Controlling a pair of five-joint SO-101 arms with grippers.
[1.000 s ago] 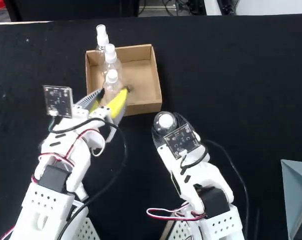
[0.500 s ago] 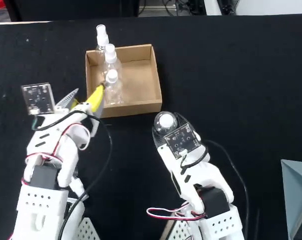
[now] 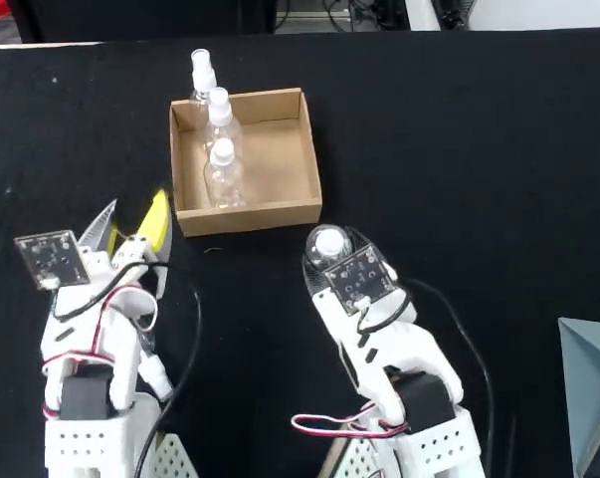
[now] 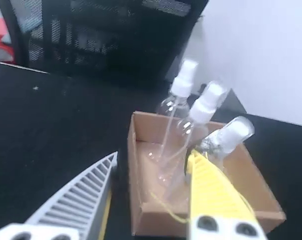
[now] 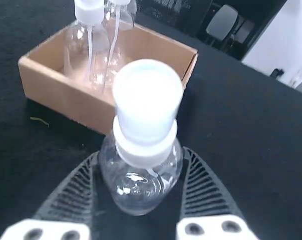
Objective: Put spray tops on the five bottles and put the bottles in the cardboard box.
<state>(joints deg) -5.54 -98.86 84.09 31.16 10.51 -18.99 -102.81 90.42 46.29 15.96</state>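
The cardboard box [image 3: 285, 211] stands at the table's far middle. Three clear bottles with white spray tops stand along its left side: a near one [image 3: 224, 171], a middle one [image 3: 220, 110] and a far one [image 3: 201, 72] at the back corner. My left gripper [image 3: 135, 204] is open with nothing in it, in front of and left of the box; the left wrist view shows its yellow finger [image 4: 211, 195] before the box [image 4: 140, 220]. My right gripper [image 3: 329, 249] is shut on a fourth bottle [image 5: 140, 165] with a white cap, held upright just in front of the box's right corner.
A black cloth covers the table. A grey object [image 3: 590, 388] sits at the right front edge. Open table lies to the right of the box and behind it.
My left gripper has drawn back from the box toward the front left, leaving the near bottle standing inside. The right arm and its bottle have kept still.
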